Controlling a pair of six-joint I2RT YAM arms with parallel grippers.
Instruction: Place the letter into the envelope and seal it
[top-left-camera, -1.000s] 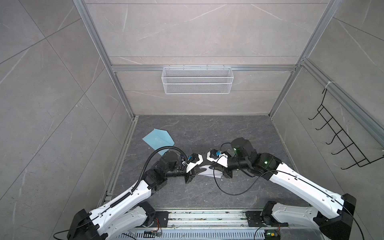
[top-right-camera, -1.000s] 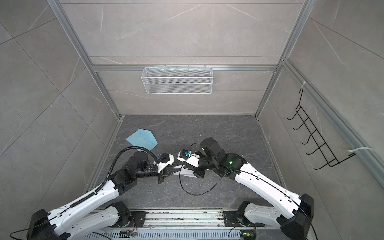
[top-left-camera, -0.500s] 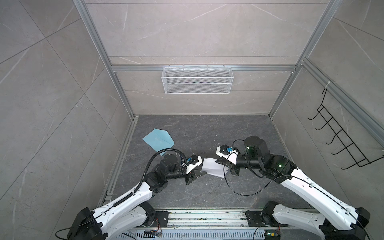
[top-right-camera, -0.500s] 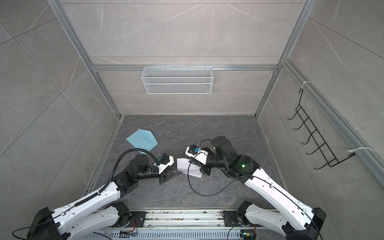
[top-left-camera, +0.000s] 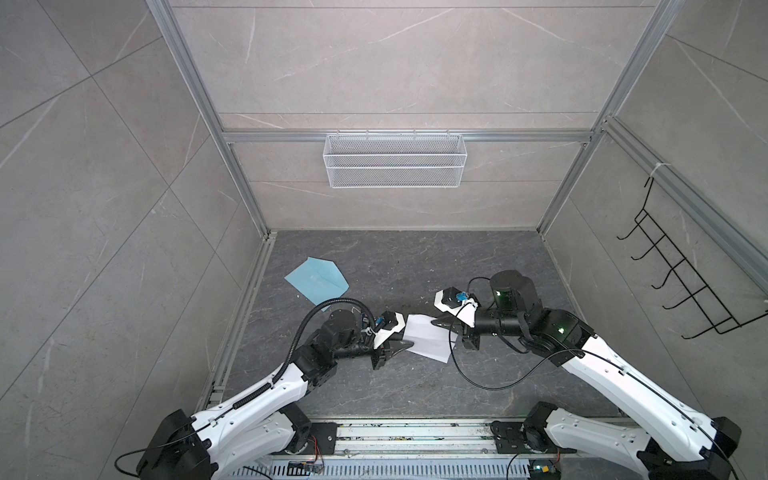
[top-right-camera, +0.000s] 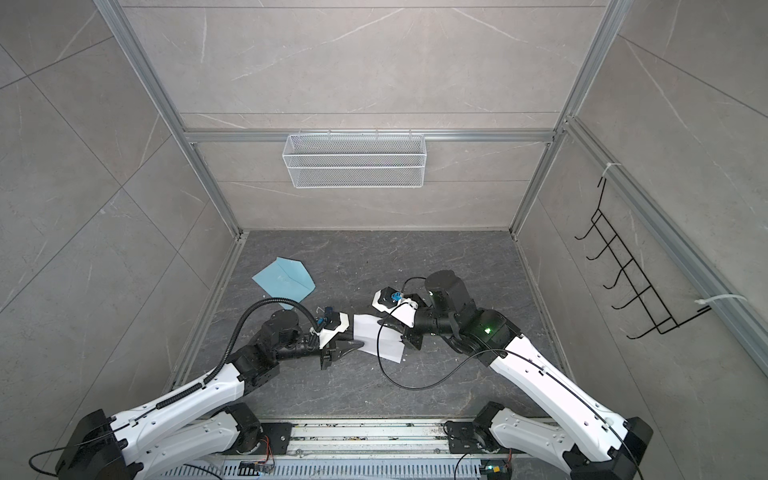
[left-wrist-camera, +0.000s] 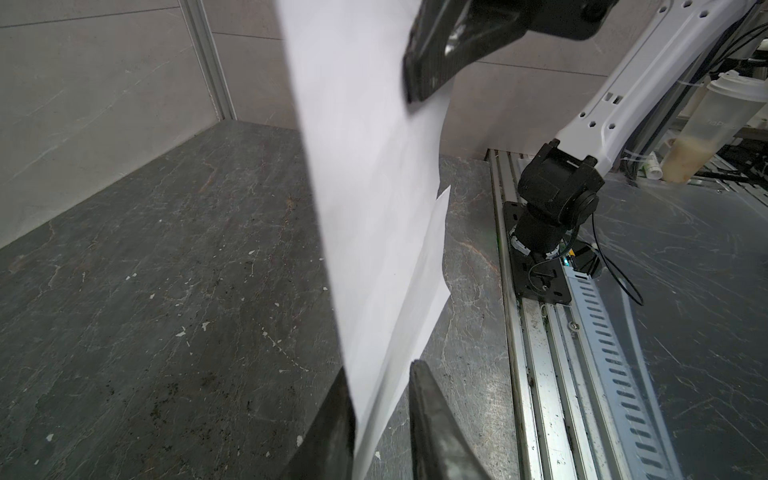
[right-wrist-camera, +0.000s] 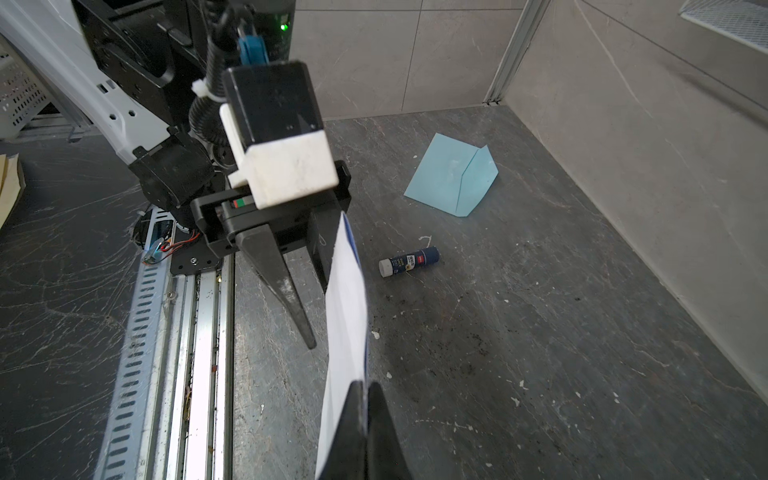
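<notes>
Step in hand, I'd say: mid-air handoff of folded white blue-bordered paper letter (top-left-camera: 428, 343). Your right end effector (right-wrist-camera: 360, 386) pinches one edge. Left end effector (left-wrist-camera: 378, 370) spread around opposite edge; can't tell if touching. Plain light blue paper envelope (top-left-camera: 318, 280) flat on dark desk (top-left-camera: 415, 266), well apart. Next: you carry letter over, line up with envelope mouth.

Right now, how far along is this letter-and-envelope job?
Roughly midway. Done: the letter looks folded and is off the table. In hand: the right gripper pinches one end, while the left gripper stands open around the other. Left: the envelope lies apart, flap open, and the glue stick lies untouched, so inserting and sealing remain.
</notes>
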